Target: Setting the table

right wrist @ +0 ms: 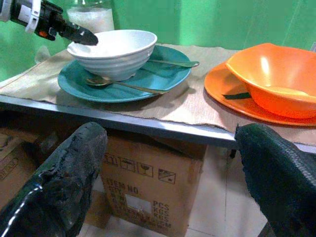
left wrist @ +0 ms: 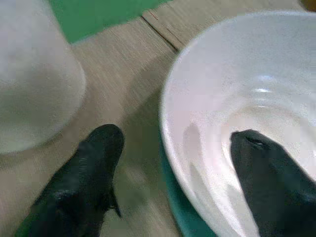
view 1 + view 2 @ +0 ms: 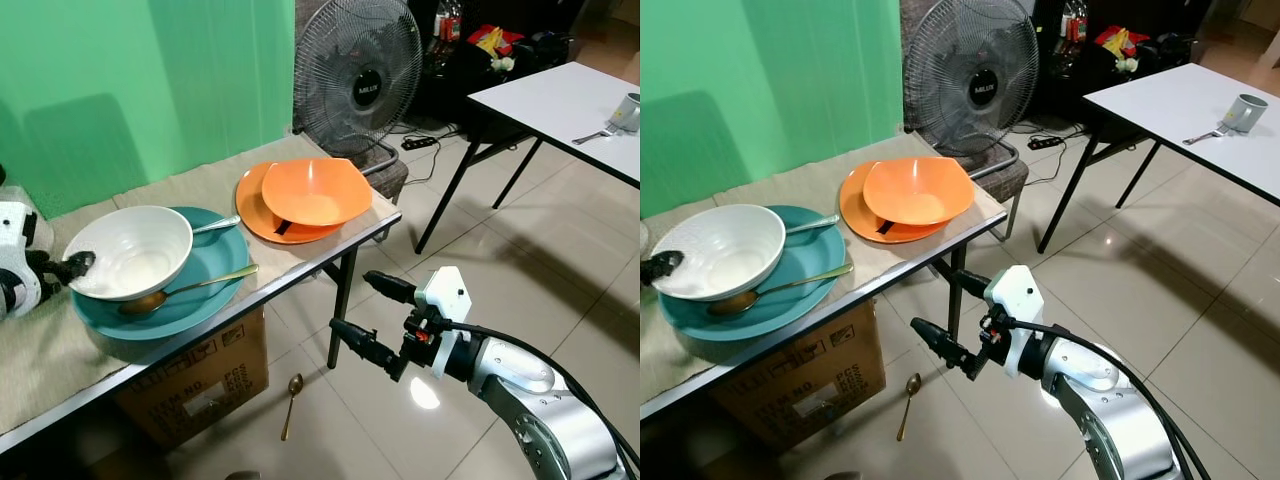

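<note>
On the long table (image 3: 300, 268) in the left eye view there are two place settings so far: a white bowl (image 3: 135, 250) on a teal plate (image 3: 205, 275) with a gold spoon (image 3: 185, 291) and a silver one (image 3: 215, 225), plus an orange bowl (image 3: 315, 190) on an orange plate (image 3: 262, 215). The left gripper (image 3: 72, 268) is straddling the white bowl's rim, fingers spread. One spoon (image 3: 291, 402) is lying on the floor (so I'd guess that one's left to sort out). The fan (image 3: 358, 75) badge reads something like "MILUX".

In the right eye view, the right gripper (image 3: 952, 315) is held above table height, out in front of the edge over the tiles, fingers wide apart, holding nothing. A second, white table (image 3: 1200, 110) has a mug (image 3: 1244, 111) and what looks like a fork.

Left wrist view: one finger inside the white bowl, one outside, not squeezing it.

Right wrist view: the cardboard box (image 1: 148, 190) under the table says "ITEM NO." and "PCS", rest too small. I'd call the job roughly halfway.
</note>
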